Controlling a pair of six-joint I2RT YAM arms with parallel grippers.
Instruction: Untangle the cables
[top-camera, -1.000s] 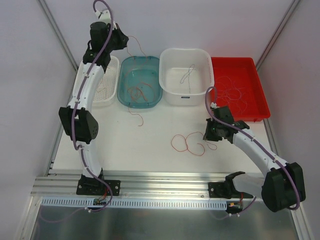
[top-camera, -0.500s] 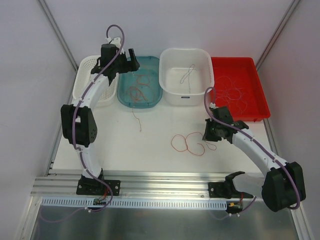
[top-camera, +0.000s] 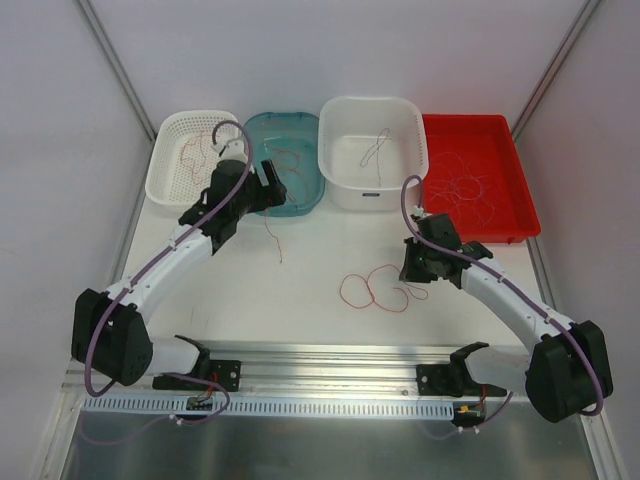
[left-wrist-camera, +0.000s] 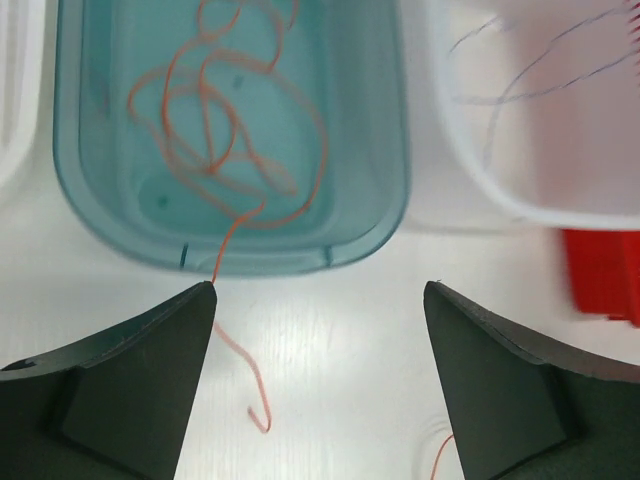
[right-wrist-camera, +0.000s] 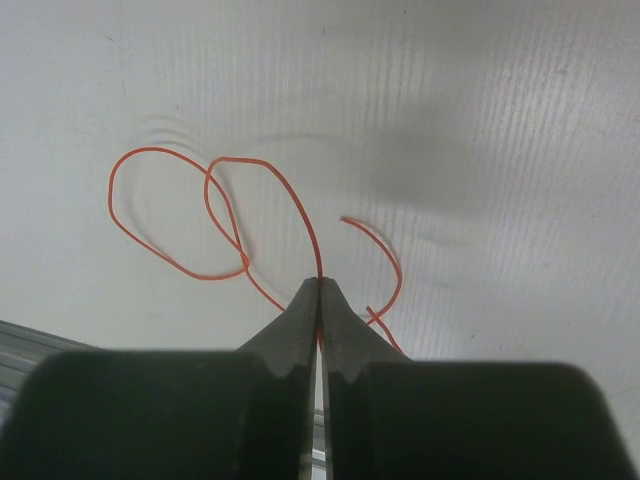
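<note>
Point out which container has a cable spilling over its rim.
The teal tub: its orange cable trails over the near rim onto the table. Cables in the basket, white tub and red tray lie inside.

On my feed the table (right-wrist-camera: 450, 120) reads as matt white board with a faint ribbed grain. The cables (right-wrist-camera: 150, 151) look like thin, smooth, orange plastic-coated wire. The fingers (left-wrist-camera: 130, 390) of the left gripper (left-wrist-camera: 319, 287) and those of the right gripper (right-wrist-camera: 320, 282) are matt black plastic. I see the teal bin (left-wrist-camera: 385, 140) as glossy, see-through plastic. The white tub (top-camera: 335, 180), red tray (top-camera: 500, 135) and lattice basket (top-camera: 170, 185) are opaque plastic. Along the near edge, the rail (top-camera: 330, 365) is brushed metal.
</note>
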